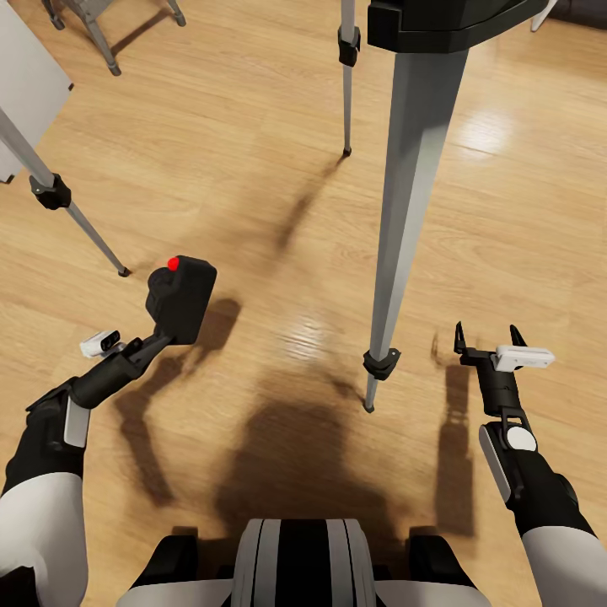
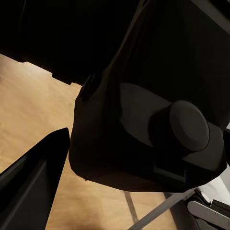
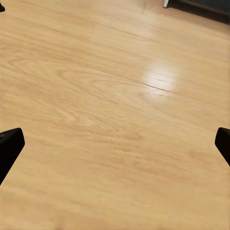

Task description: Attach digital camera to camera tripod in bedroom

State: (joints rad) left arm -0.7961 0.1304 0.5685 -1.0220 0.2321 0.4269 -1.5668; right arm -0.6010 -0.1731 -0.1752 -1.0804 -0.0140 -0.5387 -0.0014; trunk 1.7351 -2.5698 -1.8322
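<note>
From my head, my left end effector (image 1: 160,330) pinches the matte-black digital camera (image 1: 180,297), red button up, held low beside the silver-grey metal camera tripod (image 1: 410,160) whose black head (image 1: 451,24) looms above. My left wrist sees the camera's underside (image 2: 143,139). My right wrist's fingers (image 3: 9,148) are spread over the wood plank floor (image 3: 115,96), free to help.

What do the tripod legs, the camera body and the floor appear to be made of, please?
Camera tripod: silver-grey legs, probably metal, with a dull satin sheen; black collars. Digital camera: matte black, likely plastic, without glare. Floor: light wood planks, grain visible, glossy highlights.
</note>
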